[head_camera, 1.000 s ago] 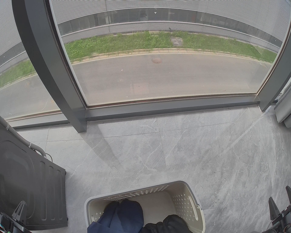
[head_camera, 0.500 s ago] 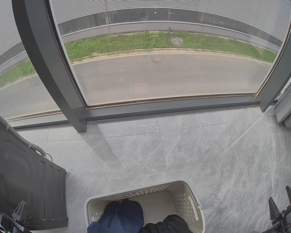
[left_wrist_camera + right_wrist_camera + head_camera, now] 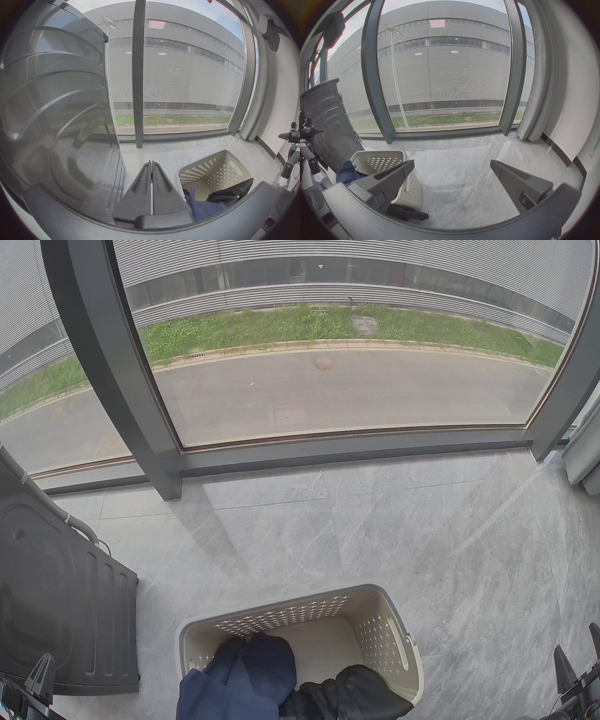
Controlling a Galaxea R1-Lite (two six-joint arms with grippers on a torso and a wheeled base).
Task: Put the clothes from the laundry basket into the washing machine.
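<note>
A beige laundry basket point(image 3: 387, 615) stands on the floor just ahead of me. Inside lie a dark blue garment point(image 3: 250, 671) and a black garment point(image 3: 350, 696) draped over the near rim. The dark grey washing machine point(image 3: 56, 609) is to the left, with its ribbed side panel facing the basket. My left gripper point(image 3: 151, 175) is shut on nothing, low beside the machine point(image 3: 62, 125), with the basket point(image 3: 218, 170) to its right. My right gripper point(image 3: 451, 170) is open and empty, low to the right of the basket point(image 3: 378, 161); its tips point(image 3: 578, 655) show at the head view's edge.
A floor-to-ceiling window with a dark pillar point(image 3: 119, 377) closes off the far side. A pale curtain point(image 3: 584, 452) hangs at the right wall. Open grey tile floor point(image 3: 406, 521) lies between basket and window.
The whole head view has shifted, so the camera moved; the basket and clothes now show more fully. Neither gripper has changed state.
</note>
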